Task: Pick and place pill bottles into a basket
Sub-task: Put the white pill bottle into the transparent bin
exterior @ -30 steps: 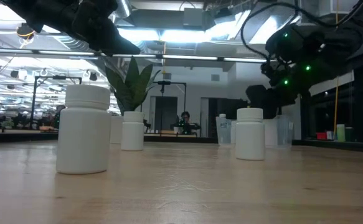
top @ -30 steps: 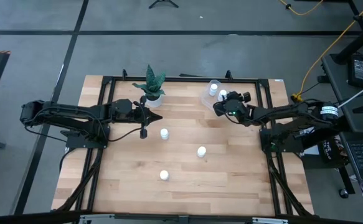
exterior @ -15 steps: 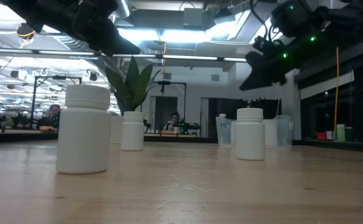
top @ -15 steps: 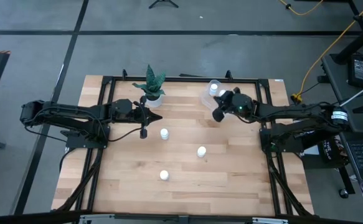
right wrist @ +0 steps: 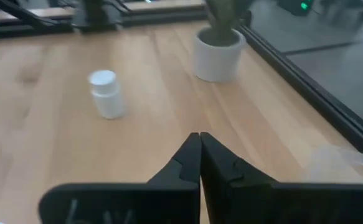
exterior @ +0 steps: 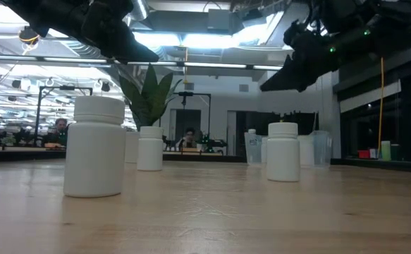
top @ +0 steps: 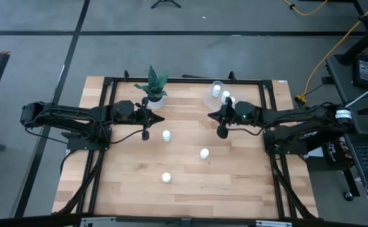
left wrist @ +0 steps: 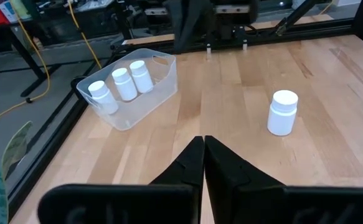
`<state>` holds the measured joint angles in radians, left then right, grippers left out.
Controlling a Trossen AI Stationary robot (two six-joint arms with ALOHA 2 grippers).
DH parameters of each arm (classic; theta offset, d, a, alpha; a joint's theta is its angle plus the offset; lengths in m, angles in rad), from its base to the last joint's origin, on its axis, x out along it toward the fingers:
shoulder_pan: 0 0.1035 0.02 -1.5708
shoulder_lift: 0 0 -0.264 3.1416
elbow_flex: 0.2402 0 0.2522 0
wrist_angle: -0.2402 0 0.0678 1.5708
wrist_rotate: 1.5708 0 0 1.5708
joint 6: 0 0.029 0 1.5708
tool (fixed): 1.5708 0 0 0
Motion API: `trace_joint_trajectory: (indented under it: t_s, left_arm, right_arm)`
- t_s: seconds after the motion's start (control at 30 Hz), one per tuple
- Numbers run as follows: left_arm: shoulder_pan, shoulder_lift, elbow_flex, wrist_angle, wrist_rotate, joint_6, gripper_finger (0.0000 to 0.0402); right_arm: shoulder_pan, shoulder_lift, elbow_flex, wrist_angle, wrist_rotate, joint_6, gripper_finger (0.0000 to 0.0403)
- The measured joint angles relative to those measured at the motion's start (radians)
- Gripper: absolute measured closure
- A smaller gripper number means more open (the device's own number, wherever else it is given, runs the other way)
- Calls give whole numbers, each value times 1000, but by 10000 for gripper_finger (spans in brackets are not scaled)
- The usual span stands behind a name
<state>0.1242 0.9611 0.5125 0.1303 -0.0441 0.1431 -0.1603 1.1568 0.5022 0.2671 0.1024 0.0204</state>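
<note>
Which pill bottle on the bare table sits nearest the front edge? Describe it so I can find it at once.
Start at the wooden table seen from above, with the potted plant at its back edge. Three pill bottles stand loose on the wood; the one you want stands alone, farthest from the plant and from the clear basket.

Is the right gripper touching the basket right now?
Apart. The high view shows the right gripper overlapping the near part of the basket, but it is held up above it.

Shallow clear plastic basket (top: 213, 96) with rounded corners, at the table's far edge, holding three small white capped pill bottles (left wrist: 126, 83) upright. Three identical bottles stand upright, well apart, on the open wood: (top: 166, 135), (top: 204, 153), (top: 166, 178).
</note>
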Motion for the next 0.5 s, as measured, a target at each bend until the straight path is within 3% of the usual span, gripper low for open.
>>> trace_joint_trajectory:
  t_s: [0.3, 0.5]
  left_arm:
    - [0, 0, 0, 0, 0, 1, 390]
    - [0, 0, 0, 0, -6, 1, 357]
  right_arm:
    - [139, 53, 0, 92, 1, 3, 400]
    - [179, 110, -1, 107, 1, 2, 394]
